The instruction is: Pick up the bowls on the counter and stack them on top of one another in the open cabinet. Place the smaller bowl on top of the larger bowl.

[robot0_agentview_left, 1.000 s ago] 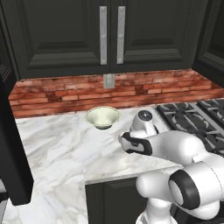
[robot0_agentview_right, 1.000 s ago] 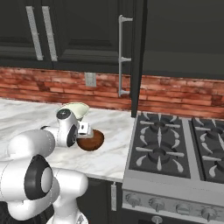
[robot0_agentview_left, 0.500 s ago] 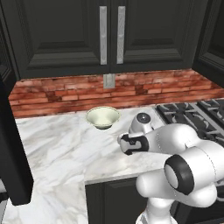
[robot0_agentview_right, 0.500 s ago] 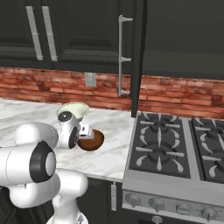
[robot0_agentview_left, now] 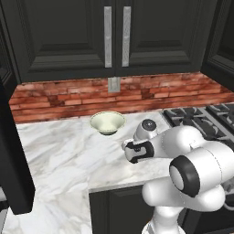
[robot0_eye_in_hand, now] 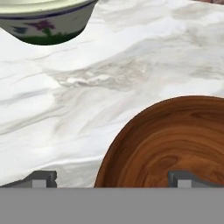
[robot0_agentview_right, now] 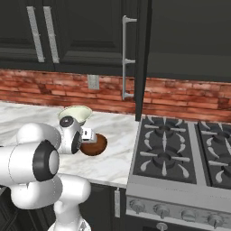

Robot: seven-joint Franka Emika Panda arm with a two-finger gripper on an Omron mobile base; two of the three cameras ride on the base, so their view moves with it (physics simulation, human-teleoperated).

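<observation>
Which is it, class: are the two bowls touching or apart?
Apart. The hand view shows bare counter between the pale bowl and the brown bowl.

Larger bowl (robot0_agentview_left: 107, 123) upright on the counter (robot0_agentview_left: 64, 151), near the brick wall (robot0_agentview_left: 68, 96). Just beyond the arm (robot0_agentview_left: 183, 151). Double-door cabinet (robot0_agentview_left: 114, 36) above.

Larger bowl (robot0_agentview_left: 107, 123) sits on the counter (robot0_agentview_left: 64, 155) near the brick wall (robot0_agentview_left: 68, 96). Smaller bowl (robot0_agentview_right: 94, 144) on the counter in front of the larger bowl, stove (robot0_agentview_right: 180, 158) to its right.
</observation>
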